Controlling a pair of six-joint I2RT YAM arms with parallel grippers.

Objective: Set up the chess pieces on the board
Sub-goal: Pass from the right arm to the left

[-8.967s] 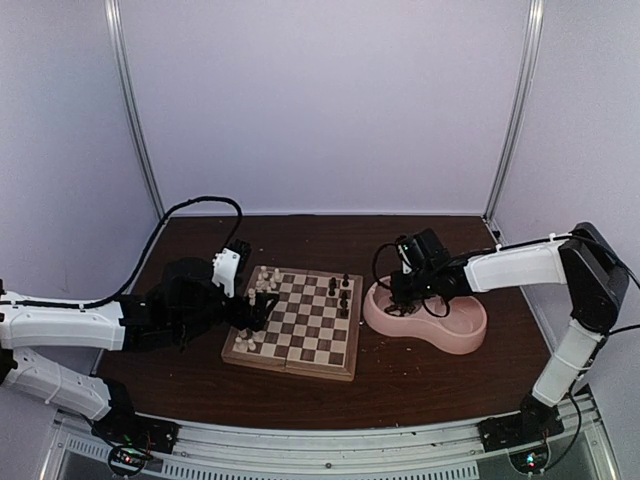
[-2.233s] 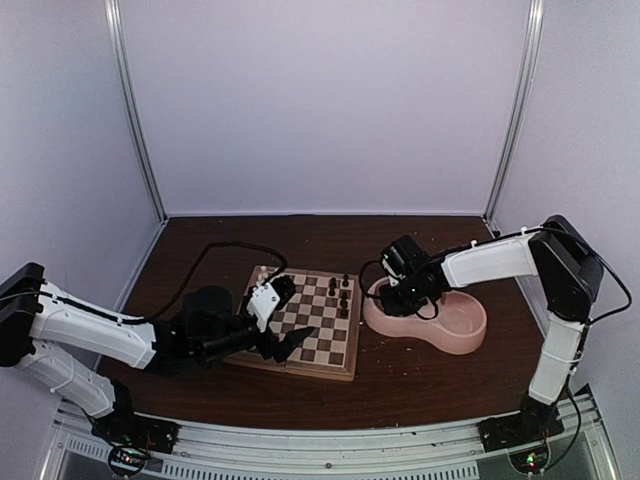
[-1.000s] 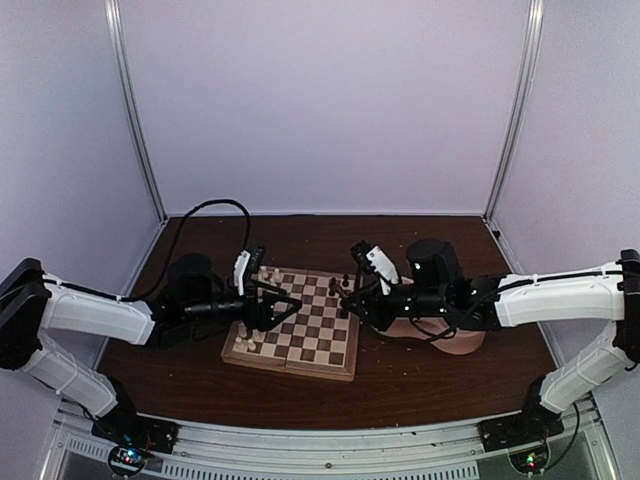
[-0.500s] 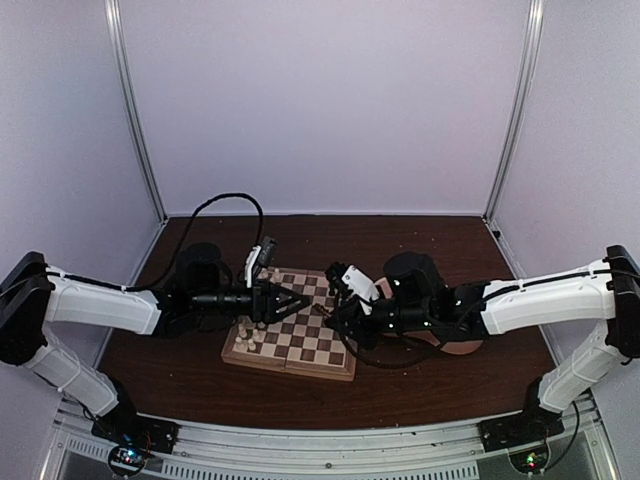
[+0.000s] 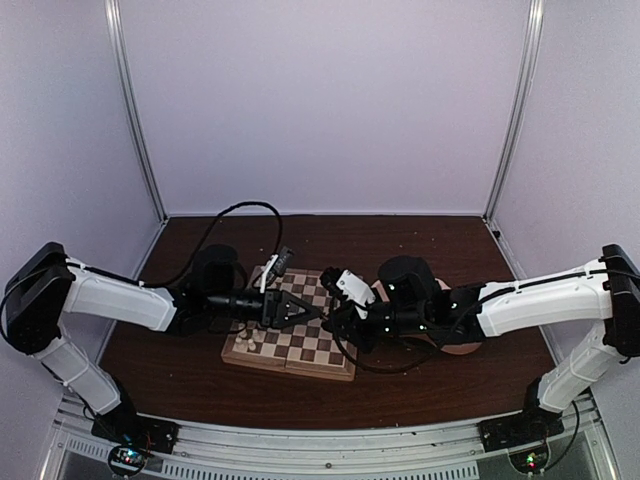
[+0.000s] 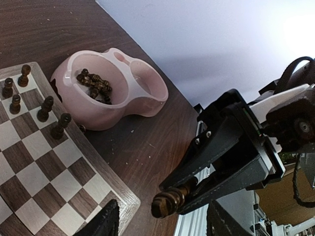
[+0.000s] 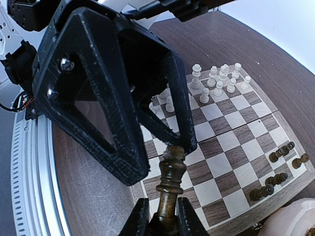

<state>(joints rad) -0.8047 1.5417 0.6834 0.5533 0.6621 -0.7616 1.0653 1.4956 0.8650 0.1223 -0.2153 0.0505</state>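
Dark chess piece [image 7: 170, 179], probably light, stiff and slippery, is jutting forward from the right pincer [image 7: 162, 209], which is pinching its base, while the left pincer [image 6: 162, 216] is hovering part-open and empty just ahead, with the piece's slim neck looking the surest hold.

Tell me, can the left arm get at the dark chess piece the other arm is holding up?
Probably yes. The left gripper has its jaws open and pointed straight at the dark chess piece, whose head sticks out free of the right gripper. Nothing seems to lie between them.
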